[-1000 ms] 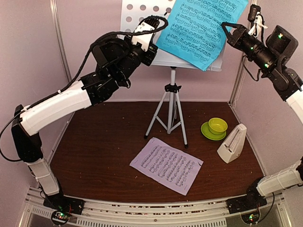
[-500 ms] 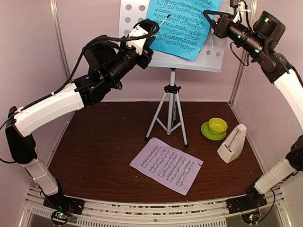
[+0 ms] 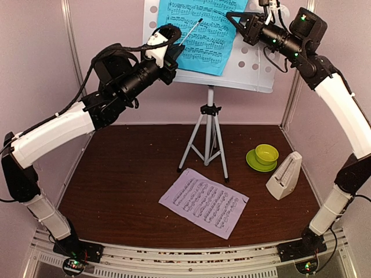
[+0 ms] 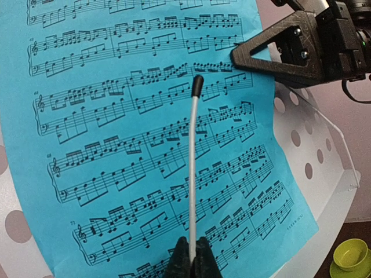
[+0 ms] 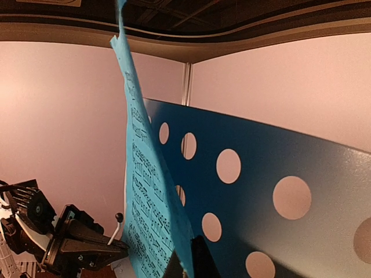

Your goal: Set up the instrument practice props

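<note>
The cyan music sheet (image 3: 200, 29) hangs in front of the pale perforated stand desk (image 3: 255, 69), which sits on grey tripod legs (image 3: 207, 139). My right gripper (image 3: 232, 16) is shut on the sheet's right edge, with the paper pinched between its fingers in the right wrist view (image 5: 188, 263). My left gripper (image 3: 175, 47) is shut on a thin white rod with a black tip (image 4: 193, 168), which lies across the sheet's face (image 4: 116, 116). The lilac sheet (image 3: 204, 201) lies flat on the table. The cream metronome (image 3: 285, 175) stands at the right.
A lime-green cup (image 3: 266, 153) on its saucer stands right of the tripod, just behind the metronome. Pink walls enclose the brown table (image 3: 127, 185) on three sides. The stand's desk extends right past the sheet (image 4: 316, 168).
My right gripper has carried the cyan sheet leftward across the stand desk. My left gripper, still holding the rod, has stayed about in place, only turning a little.
</note>
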